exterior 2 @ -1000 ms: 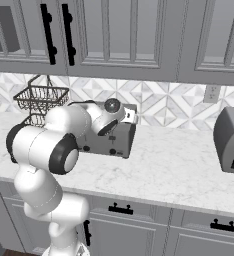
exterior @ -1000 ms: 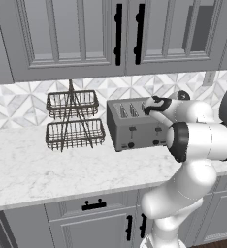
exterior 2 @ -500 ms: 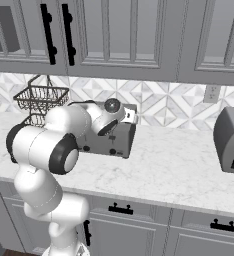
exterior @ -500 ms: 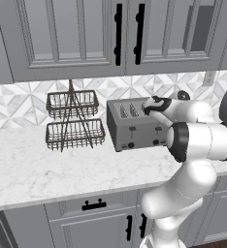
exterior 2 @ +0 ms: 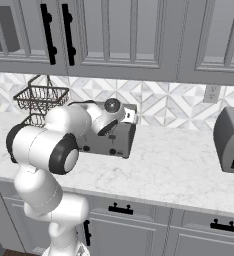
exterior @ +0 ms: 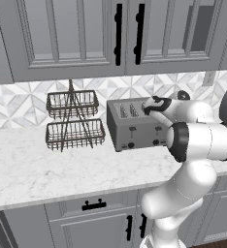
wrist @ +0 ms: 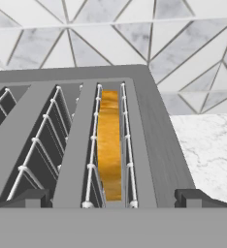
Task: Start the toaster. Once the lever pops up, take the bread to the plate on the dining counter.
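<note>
- We see the toaster (exterior: 136, 125) standing on the marble worktop (exterior: 52, 169), toward its back edge and close to the tiled wall, with its levers and knobs facing the front edge.
- In the hand view the toaster (wrist: 86, 145) shows from above, and we find the bread (wrist: 109, 145) sitting down inside the slot nearest the toaster's right-hand end, edge-up between the wire guides, its golden crust on show.
- The other slots we can see beside it hold wire guides and dark space.
- Our gripper (wrist: 110, 197) hangs just above that slot, and its two dark fingertips (wrist: 32, 197) stand wide apart, one on either side of the bread's slot, with nothing between them.
- The fingertips sit close over the toaster's top; we cannot tell whether they touch it.
- From the left base view we see our gripper (exterior: 152, 104) over the right-hand part of the toaster's top, with the arm bending in from the lower right.
- From the right base view the arm hides much of the toaster's top, but its right end and much of the front remain visible.
- A two-tier wire basket rack (exterior: 74, 121) stands on the same worktop, to the left of the toaster and apart from it, also near the back edge.
- A dark-fronted grey appliance (exterior 2: 230, 140) sits far along the worktop toward its right end, well apart from the toaster.
</note>
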{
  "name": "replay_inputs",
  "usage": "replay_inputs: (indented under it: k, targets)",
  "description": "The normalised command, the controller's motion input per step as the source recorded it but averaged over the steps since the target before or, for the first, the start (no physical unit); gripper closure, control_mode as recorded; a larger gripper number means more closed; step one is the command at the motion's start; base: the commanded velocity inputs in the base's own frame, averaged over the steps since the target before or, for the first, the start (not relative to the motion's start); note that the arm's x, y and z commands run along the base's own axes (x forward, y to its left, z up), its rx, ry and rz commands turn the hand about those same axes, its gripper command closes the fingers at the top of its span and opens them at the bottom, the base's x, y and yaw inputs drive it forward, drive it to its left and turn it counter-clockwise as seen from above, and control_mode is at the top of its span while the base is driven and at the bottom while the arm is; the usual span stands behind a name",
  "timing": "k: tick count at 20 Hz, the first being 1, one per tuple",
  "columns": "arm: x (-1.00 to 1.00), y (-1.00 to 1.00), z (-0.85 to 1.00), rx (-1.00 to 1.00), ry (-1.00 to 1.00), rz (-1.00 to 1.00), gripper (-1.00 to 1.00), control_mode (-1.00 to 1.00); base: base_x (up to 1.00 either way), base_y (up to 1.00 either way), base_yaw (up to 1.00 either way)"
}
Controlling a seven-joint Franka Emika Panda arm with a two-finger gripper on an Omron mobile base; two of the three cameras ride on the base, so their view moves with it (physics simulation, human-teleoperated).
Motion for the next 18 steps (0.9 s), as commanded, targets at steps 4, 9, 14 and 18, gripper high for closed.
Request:
replay_inputs:
  k: [4, 9, 14, 18]
  targets:
    - [0.0, 0.0, 0.0, 0.0, 0.0, 0.0, -1.0, -1.0, 0.0, 0.0, 0.0]
    - [0.0, 0.0, 0.0, 0.0, 0.0, 0.0, -1.0, -1.0, 0.0, 0.0, 0.0]
    - [0.0, 0.0, 0.0, 0.0, 0.0, 0.0, -1.0, -1.0, 0.0, 0.0, 0.0]
    - [0.0, 0.0, 0.0, 0.0, 0.0, 0.0, -1.0, -1.0, 0.0, 0.0, 0.0]
